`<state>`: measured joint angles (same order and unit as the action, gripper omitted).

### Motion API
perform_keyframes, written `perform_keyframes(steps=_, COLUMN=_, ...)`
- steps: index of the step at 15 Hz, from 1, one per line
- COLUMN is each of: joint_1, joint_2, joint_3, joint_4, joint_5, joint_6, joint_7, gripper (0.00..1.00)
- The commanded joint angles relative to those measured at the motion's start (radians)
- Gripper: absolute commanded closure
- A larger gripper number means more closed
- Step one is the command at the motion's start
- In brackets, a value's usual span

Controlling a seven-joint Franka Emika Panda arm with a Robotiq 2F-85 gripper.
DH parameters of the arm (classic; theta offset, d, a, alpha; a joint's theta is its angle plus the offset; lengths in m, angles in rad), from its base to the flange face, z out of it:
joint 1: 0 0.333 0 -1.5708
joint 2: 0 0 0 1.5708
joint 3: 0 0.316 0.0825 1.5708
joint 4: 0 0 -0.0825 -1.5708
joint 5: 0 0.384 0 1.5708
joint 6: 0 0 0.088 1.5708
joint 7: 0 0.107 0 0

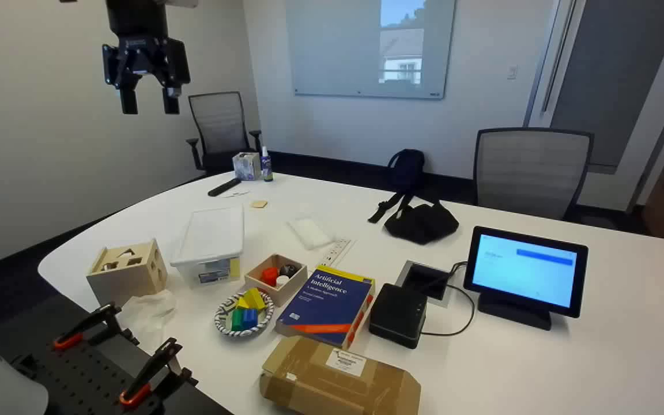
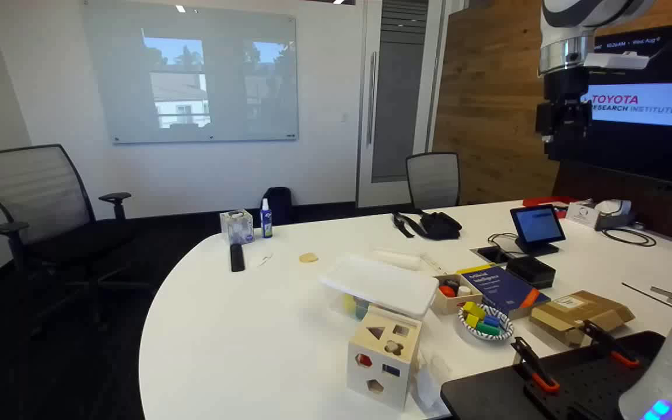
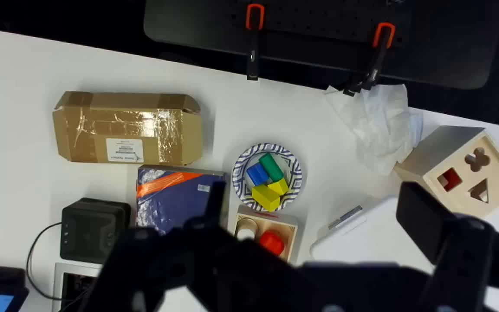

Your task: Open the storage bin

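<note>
You have a white worktop (image 1: 510, 369) that curves round at the left of both exterior views, in a meeting room with a dark floor (image 2: 100, 315). A glass whiteboard (image 1: 338, 52) hangs on the wall; in an exterior view you see a mesh-backed office chair (image 2: 27, 186) at the left of the frame, and a wood-panelled wall (image 2: 493, 99) and a wall screen (image 2: 645, 111) with Toyota lettering at the right.

Your translucent storage bin (image 1: 208, 245) sits on the worktop left of centre in an exterior view, its flat lid (image 2: 380, 283) on. There its long axis runs up the frame, leaning slightly right; a short end faces the bottom, with blue and yellow patches showing through. In an exterior view that axis slants from upper left to lower right, and the near corner passes behind the wooden shape-sorter cube (image 2: 382, 364); whether they touch, you cannot tell. In the wrist view you get one end at lower right, facing upper left, the rest hidden.

Your gripper (image 1: 150, 105) hangs at upper left, jaws apart, well away from the bin.
</note>
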<state>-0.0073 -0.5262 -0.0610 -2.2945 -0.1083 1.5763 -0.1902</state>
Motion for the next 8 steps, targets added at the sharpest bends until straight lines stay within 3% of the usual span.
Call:
perform_keyframes(steps=1, joint_1=0.003, joint_2=0.001, joint_3=-0.002, joint_4=0.002, joint_5=-0.001, joint_6=-0.002, joint_7=0.001, gripper=0.0)
perform_keyframes(steps=4, joint_1=0.003, joint_2=0.001, joint_3=-0.002, joint_4=0.002, joint_5=-0.001, joint_6=-0.002, joint_7=0.001, gripper=0.0)
perform_keyframes(steps=8, joint_1=0.021, joint_2=0.016, joint_3=-0.012, joint_4=-0.113, joint_5=0.09, joint_6=0.223, joint_7=0.005, gripper=0.0)
